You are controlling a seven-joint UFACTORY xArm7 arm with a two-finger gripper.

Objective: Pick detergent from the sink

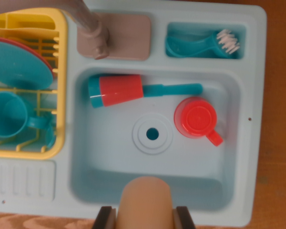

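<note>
A peach-coloured rounded detergent bottle [146, 198] stands at the bottom middle of the wrist view, over the near wall of the pale blue toy sink [229, 191]. My gripper [145, 220] is shut on it, with one dark finger [105, 218] on each side of the bottle. Only the bottle's top end shows; the rest is hidden below the frame edge. It appears lifted above the basin floor.
In the basin lie a red cylinder with a teal handle [121, 89], a red cup [197, 118] and the drain [152, 134]. A teal brush [202, 45] rests in the upper compartment. The taupe faucet [93, 33] rises at the top. A yellow dish rack [59, 95] with teal dishes sits left.
</note>
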